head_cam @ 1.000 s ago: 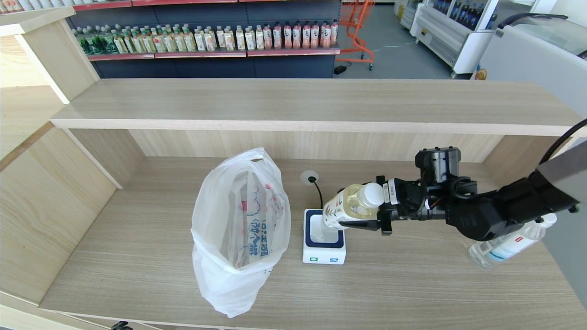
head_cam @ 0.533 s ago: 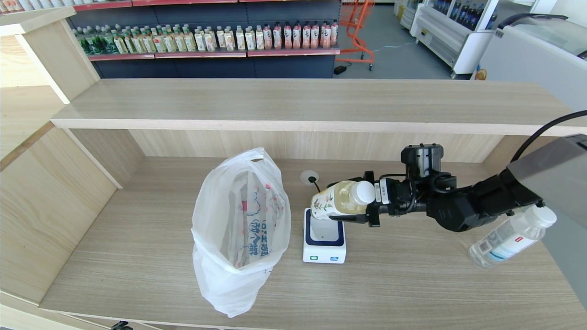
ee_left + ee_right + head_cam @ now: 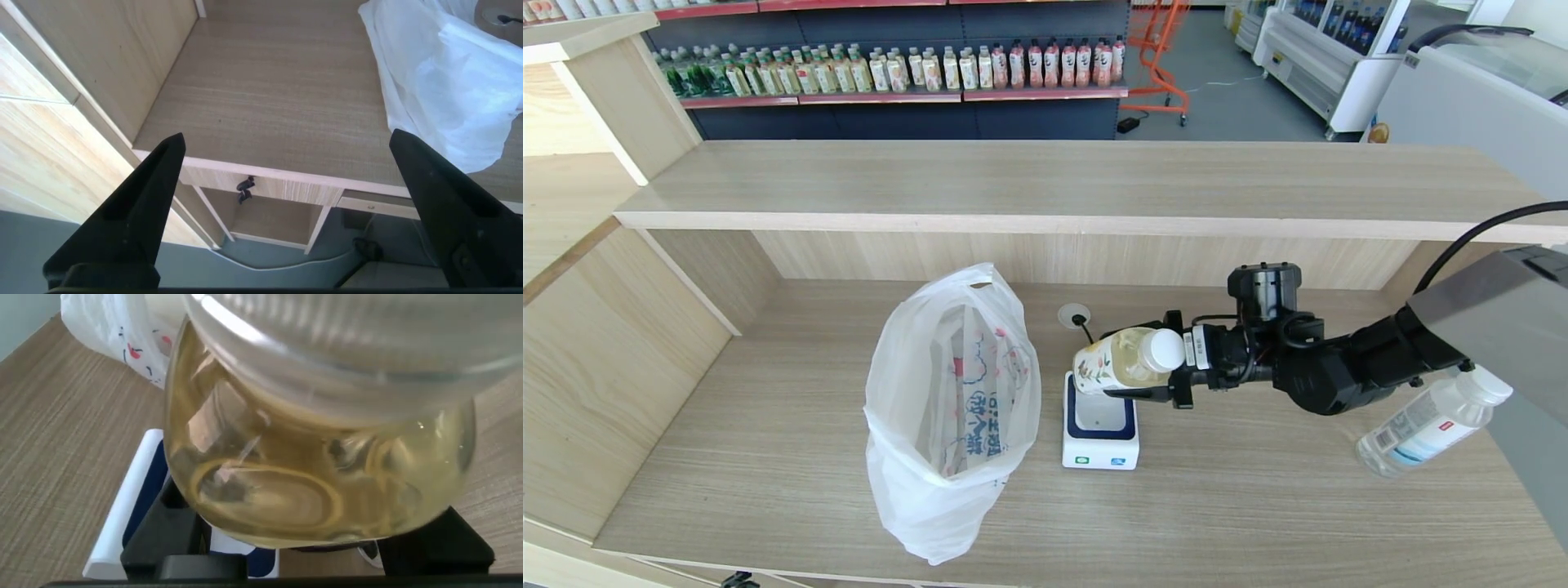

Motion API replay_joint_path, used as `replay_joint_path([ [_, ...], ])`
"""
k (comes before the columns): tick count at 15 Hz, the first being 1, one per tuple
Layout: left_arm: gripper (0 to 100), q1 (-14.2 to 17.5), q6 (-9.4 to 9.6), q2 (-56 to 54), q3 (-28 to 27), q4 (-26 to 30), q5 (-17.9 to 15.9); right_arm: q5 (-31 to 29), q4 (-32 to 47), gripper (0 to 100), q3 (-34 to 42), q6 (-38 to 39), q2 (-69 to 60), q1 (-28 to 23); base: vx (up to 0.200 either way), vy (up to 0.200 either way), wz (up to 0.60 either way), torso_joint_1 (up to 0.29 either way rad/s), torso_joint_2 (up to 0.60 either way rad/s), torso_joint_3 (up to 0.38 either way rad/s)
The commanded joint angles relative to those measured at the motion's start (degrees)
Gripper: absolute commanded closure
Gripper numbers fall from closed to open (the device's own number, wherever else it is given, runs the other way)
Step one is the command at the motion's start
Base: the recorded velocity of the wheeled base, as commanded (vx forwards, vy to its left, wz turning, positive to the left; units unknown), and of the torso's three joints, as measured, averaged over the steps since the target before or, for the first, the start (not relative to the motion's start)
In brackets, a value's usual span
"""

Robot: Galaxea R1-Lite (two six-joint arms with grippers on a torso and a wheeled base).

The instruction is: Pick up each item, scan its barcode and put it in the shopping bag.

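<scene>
The shopping bag (image 3: 952, 408) stands beside the scanner (image 3: 1099, 454), a water bottle (image 3: 1421, 429) well right. The right gripper (image 3: 1137, 366) grasps the tea bottle (image 3: 1104, 364) sideways, seemingly just above the scanner; the left gripper (image 3: 286, 140) gapes.

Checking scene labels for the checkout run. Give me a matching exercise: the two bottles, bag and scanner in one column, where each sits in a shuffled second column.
1. yellow tea bottle with white cap
2. clear plastic water bottle
3. white plastic shopping bag
4. white-and-blue box-shaped barcode scanner

A. resting on the wooden counter, between bag and water bottle
B. standing open, left of the scanner
C. held in the air over the scanner
D. lying on its side at the counter's right end

Pairs: 1-C, 2-D, 3-B, 4-A
</scene>
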Motion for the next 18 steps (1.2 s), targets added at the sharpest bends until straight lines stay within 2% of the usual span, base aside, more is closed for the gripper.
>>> replay_joint_path([
  [1,0,0.0,0.01,0.06,0.0,0.01,0.03,-0.07,0.06,100,-0.02,0.05,0.04,0.0,0.0,0.0,0.0,0.0,0.0,0.0],
  [7,0,0.0,0.01,-0.02,0.0,0.01,0.03,-0.07,0.59,100,0.24,0.84,-0.84,0.0,0.0,0.0,0.0,0.0,0.0,0.0],
  [10,0,0.0,0.01,0.06,0.0,0.01,0.03,-0.16,0.59,100,3.67,7.52,-6.9,-1.32,0.0,0.0,0.0,0.0,0.0,0.0],
  [12,0,0.0,0.01,0.06,0.0,0.01,0.03,-0.07,0.59,100,11.31,17.89,-16.22,-4.48,0.0,0.0,0.0,0.0,0.0,0.0],
  [13,0,0.0,0.01,-0.02,0.0,0.01,0.03,-0.07,0.5,100,15.89,26.15,-23.51,-5.97,0.0,0.0,0.0,0.0,0.0,0.0],
  [14,0,0.0,0.01,0.06,0.0,0.01,0.03,-0.16,0.5,100,18.52,33.45,-29.4,-7.03,0.0,0.0,0.0,0.0,0.0,0.0],
  [15,0,0.0,0.01,0.06,0.0,0.01,0.03,-0.16,0.5,100,19.66,37.05,-31.95,-7.2,0.0,0.0,0.0,0.0,0.0,0.0],
  [16,0,0.0,0.01,0.06,0.0,0.01,0.03,-1.83,0.59,100,23.62,51.29,-40.13,-7.12,0.0,0.0,0.0,0.0,0.0,0.0],
  [18,0,0.0,0.01,0.06,0.0,0.01,0.03,-9.82,0.59,100,27.22,65.26,-46.72,-4.22,0.0,0.0,0.0,0.0,0.0,0.0],
])
